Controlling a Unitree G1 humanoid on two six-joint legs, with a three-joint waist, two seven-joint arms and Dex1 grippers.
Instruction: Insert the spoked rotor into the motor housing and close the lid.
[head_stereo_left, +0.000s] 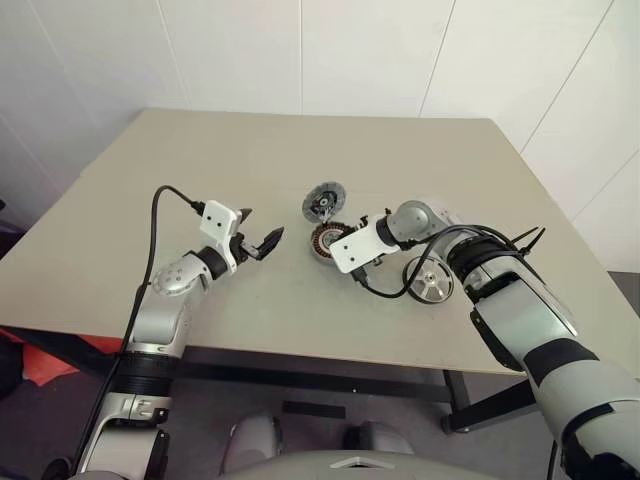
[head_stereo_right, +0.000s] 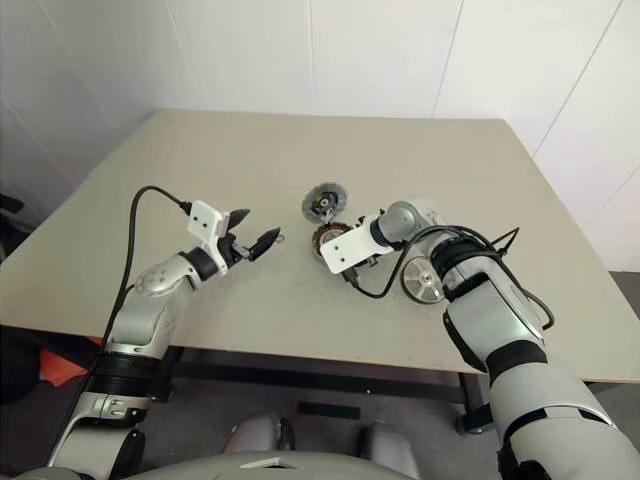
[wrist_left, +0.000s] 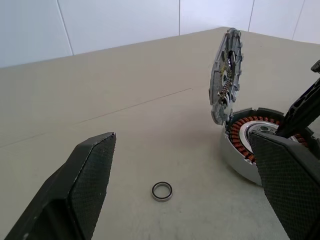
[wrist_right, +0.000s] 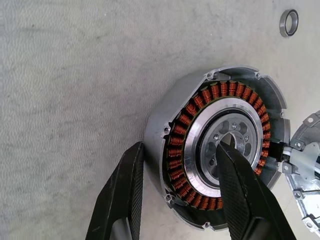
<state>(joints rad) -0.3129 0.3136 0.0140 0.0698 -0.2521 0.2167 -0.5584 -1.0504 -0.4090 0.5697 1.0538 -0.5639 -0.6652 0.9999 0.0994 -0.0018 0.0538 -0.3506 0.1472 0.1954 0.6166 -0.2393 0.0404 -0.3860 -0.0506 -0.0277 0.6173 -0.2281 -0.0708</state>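
The motor housing (wrist_right: 235, 107), a grey cylinder with copper windings, lies open on the table (head_stereo_left: 300, 150). My right gripper (wrist_right: 180, 147) is shut on its wall, one finger outside the rim and the other in the centre bore. The lid (head_stereo_left: 323, 202) stands on edge at the housing's far rim, its inner side with green bits facing out. The spoked rotor (head_stereo_left: 431, 285) lies flat on the table beside my right forearm, apart from the housing. My left gripper (head_stereo_left: 262, 242) hovers left of the housing, open and holding nothing.
A tiny loose ring (wrist_left: 162, 191) lies on the table between my left gripper and the housing. A black cable loops from my right wrist over the table near the rotor. Bare tabletop stretches far and to the left.
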